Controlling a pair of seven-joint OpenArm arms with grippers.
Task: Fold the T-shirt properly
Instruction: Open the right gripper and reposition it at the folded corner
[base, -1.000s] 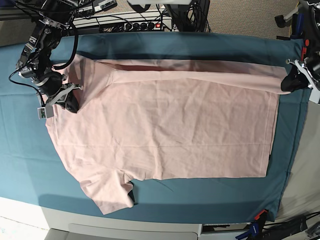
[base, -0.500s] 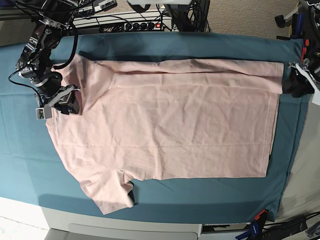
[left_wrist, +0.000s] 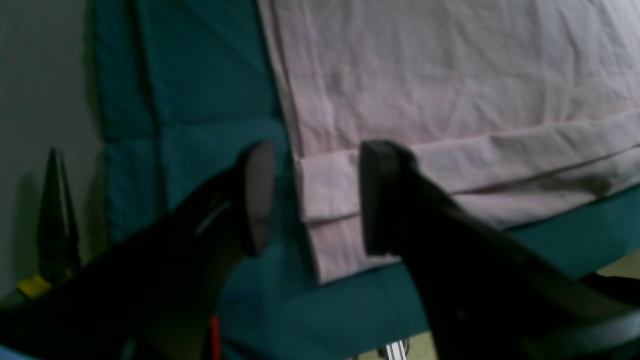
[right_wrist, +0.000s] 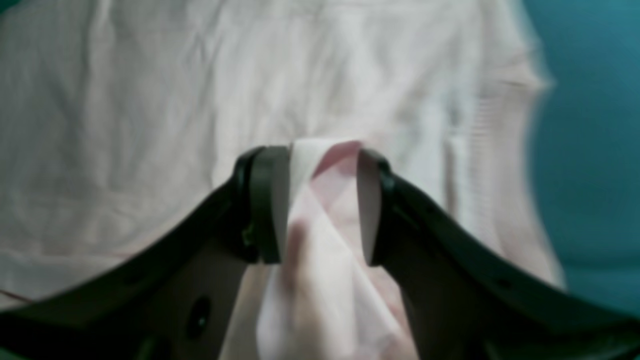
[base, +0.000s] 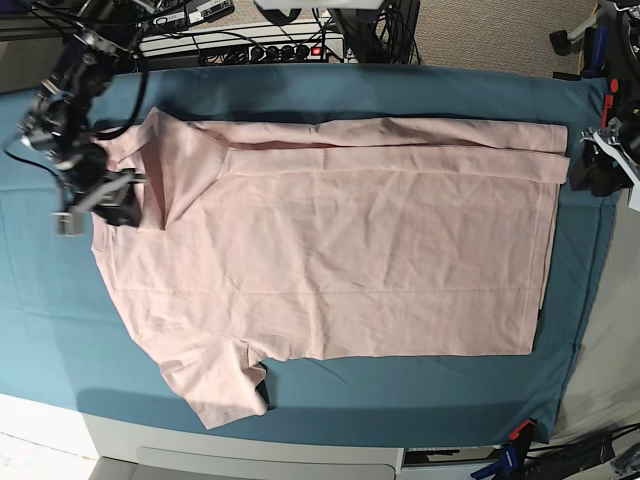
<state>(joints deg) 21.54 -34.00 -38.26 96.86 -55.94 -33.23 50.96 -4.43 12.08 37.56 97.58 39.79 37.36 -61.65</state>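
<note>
The pale pink T-shirt (base: 340, 260) lies spread out, plain side up, on the teal table cloth (base: 400, 95). Its far long edge is folded over toward the middle, and one sleeve sticks out at the near left. My left gripper (base: 590, 165) is at the shirt's far hem corner. In the left wrist view it (left_wrist: 317, 200) is open, and the folded hem corner (left_wrist: 330, 200) lies flat under the gap. My right gripper (base: 115, 195) is at the collar end. In the right wrist view it (right_wrist: 317, 200) is open, with a loose raised fold of the shirt (right_wrist: 325, 190) between the pads.
A power strip and cables (base: 260, 48) run along the far side of the table. Clamps (base: 515, 435) hold the cloth at the near right corner. The white table front (base: 250, 462) is below, and the cloth's right edge (base: 600, 250) drops off to the floor.
Both grippers have opened and let go of the shirt's far edge, which now lies flat as a fold. The right gripper has shifted left, off the shoulder.
</note>
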